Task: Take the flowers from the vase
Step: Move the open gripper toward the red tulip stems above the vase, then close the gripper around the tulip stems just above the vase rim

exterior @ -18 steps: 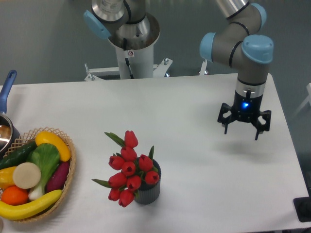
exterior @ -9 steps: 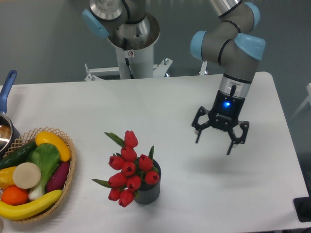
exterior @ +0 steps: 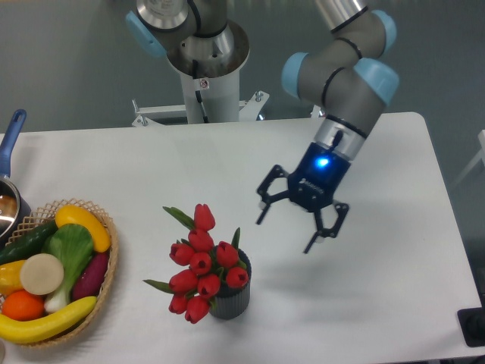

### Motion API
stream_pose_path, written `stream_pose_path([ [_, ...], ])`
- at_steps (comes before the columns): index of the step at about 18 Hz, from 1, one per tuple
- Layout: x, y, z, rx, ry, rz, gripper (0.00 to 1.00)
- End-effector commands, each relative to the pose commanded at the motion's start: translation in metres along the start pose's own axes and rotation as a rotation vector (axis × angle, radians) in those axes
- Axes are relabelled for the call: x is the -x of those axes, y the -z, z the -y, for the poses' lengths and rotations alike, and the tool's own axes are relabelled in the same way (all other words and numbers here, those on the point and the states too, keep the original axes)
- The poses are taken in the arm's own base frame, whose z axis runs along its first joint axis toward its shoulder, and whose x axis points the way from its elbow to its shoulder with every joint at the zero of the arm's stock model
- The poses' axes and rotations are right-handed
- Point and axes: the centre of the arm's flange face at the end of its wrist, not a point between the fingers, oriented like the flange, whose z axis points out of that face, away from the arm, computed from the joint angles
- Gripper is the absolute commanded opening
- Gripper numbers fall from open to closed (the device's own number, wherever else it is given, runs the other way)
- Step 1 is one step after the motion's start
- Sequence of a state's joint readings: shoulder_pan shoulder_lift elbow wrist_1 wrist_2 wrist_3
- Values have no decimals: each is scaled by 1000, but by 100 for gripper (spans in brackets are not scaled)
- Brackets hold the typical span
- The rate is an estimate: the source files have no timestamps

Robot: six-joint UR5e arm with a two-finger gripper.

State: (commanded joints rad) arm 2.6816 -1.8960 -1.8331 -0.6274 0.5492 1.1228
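The flowers (exterior: 200,264), a bunch of red tulip buds with green stems and pointed leaves, stand in the vase (exterior: 232,299), a small dark grey ribbed pot near the table's front middle. The bunch leans to the left over the pot's rim. My gripper (exterior: 286,230) hangs above the table to the upper right of the bunch, tilted, fingers spread open and empty. It is clear of the flowers, roughly a hand's width from the nearest bud.
A wicker basket (exterior: 106,274) with toy vegetables and fruit sits at the left front edge. A pot with a blue handle (exterior: 10,137) pokes in at the far left. The arm's base (exterior: 204,72) stands behind the table.
My gripper has swung left and forward across the table, from the right side towards the flowers, tilting as it went. It has stayed open. The flowers and vase have not moved.
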Motion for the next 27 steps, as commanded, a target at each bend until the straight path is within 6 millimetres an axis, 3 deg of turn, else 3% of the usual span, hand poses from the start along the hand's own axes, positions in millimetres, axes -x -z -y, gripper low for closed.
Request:
stream_pose_path([
  [10, -17, -50, -2, 10, -59, -88, 100],
  [19, -11, -73, 6, 8, -73, -114, 100],
  [20, -11, -74, 5, 10, -71, -116, 91],
  [22, -11, -77, 4, 18, -70, -116, 38],
  [24, -10, -74, 7, 18, -79, -109, 4],
  [27, -6, -69, 16, 13, -94, -97, 0],
])
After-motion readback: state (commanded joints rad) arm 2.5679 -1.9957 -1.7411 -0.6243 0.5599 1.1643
